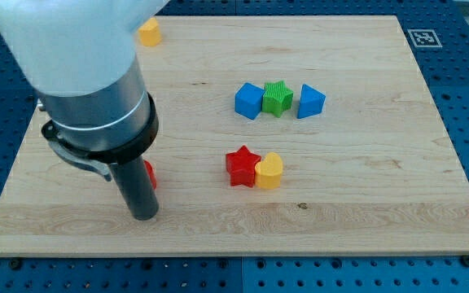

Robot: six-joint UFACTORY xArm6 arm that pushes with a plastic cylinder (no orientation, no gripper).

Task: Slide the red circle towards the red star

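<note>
Red circle (150, 174): mostly hidden behind my tip (144, 216), well left of red star (241, 166); gap unclosed. Claw: none fitted, state not tellable.

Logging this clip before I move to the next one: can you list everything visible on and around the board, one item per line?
Red star: 1, red, board centre, touching the yellow block on its right.
Yellow heart: 1, yellow, just right of the red star.
Red circle: 1, red, lower left, mostly hidden behind the rod.
Blue cube: 1, blue, left end of the upper row.
Green star: 1, green, middle of that row.
Blue block: 1, blue, right end of that row, shape unclear.
Yellow block: 1, yellow, view's top, left, partly hidden.
Board: 1, light wood.
My tip: 1, dark, immediately beside the red circle.
</note>
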